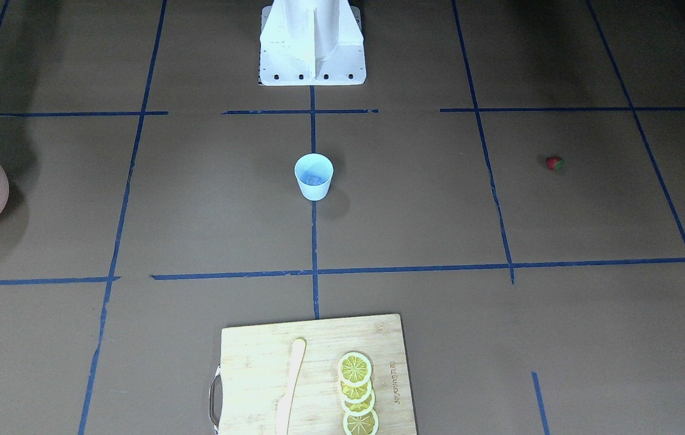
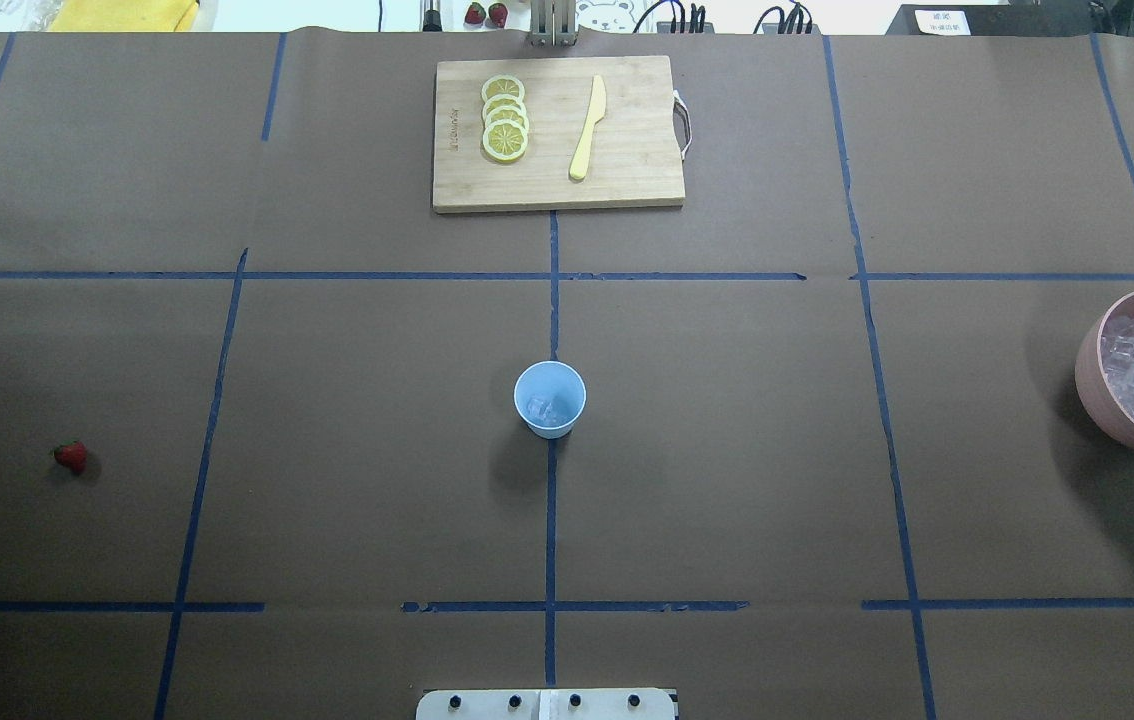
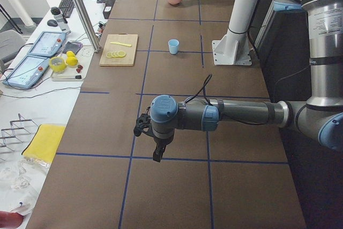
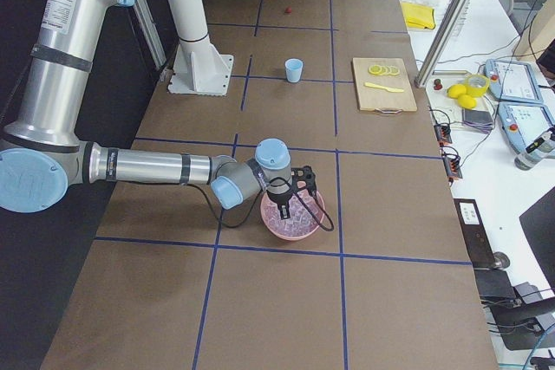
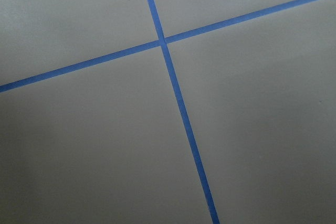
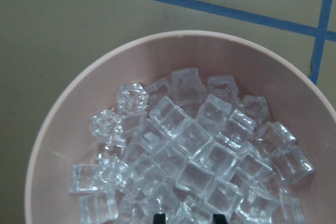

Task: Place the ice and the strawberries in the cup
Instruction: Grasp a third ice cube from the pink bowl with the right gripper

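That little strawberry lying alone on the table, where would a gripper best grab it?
Probably across its red body, coming straight down from above: the strawberry lies low on the flat table with nothing near it, so both sides are free.

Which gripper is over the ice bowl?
The right gripper, poised above the pink bowl of ice; the left gripper hangs over blue tape lines instead.

Cup (image 2: 549, 398) between strawberry (image 2: 70, 456) and bowl (image 2: 1089, 372)
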You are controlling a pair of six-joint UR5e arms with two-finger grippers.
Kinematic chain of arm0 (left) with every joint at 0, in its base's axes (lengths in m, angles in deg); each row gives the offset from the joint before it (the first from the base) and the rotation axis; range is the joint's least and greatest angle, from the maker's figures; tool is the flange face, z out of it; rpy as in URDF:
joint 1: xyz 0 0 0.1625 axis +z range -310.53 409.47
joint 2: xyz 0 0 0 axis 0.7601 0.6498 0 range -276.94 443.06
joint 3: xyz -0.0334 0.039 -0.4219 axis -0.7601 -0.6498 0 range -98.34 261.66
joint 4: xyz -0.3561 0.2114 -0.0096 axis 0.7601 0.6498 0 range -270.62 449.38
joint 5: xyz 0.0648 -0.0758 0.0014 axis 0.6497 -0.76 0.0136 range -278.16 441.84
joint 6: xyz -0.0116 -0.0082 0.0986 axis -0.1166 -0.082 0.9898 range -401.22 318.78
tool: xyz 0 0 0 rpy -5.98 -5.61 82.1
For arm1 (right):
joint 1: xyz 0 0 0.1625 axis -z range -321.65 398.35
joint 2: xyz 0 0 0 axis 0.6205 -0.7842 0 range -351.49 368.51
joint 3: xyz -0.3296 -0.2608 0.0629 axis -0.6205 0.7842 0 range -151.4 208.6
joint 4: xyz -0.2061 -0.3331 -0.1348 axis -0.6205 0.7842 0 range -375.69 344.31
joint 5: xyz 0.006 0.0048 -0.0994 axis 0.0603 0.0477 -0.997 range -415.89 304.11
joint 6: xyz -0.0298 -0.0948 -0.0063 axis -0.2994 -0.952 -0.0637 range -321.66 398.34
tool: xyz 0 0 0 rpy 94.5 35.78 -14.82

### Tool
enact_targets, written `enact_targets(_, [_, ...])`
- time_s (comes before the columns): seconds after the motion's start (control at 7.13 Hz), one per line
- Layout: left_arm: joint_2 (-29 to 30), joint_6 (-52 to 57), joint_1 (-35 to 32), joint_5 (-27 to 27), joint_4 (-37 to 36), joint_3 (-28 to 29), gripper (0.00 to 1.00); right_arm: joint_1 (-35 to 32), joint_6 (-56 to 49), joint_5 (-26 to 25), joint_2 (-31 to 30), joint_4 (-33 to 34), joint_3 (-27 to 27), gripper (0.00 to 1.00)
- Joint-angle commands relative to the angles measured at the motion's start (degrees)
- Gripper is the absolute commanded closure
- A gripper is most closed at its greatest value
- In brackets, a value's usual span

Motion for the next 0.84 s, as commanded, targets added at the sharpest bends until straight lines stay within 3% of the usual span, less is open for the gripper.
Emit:
enact_targets(0.0, [0.0, 0.0, 0.02, 0.05, 0.0, -0.02, 0.0, -0.82, -0.04, 2.42, 0.47, 5.37, -5.73, 0.98])
enact_targets(0.28, [-0.09, 0.0, 0.02, 0.05, 0.08, -0.02, 0.0, -2.05, 0.05, 2.44, 5.36, 22.63, -16.09, 0.98])
enact_targets(0.7, [-0.09, 0.0, 0.02, -0.04, 0.08, -0.02, 0.0, -0.66, 1.19, 1.74, 23.01, 44.12, -18.77, 0.98])
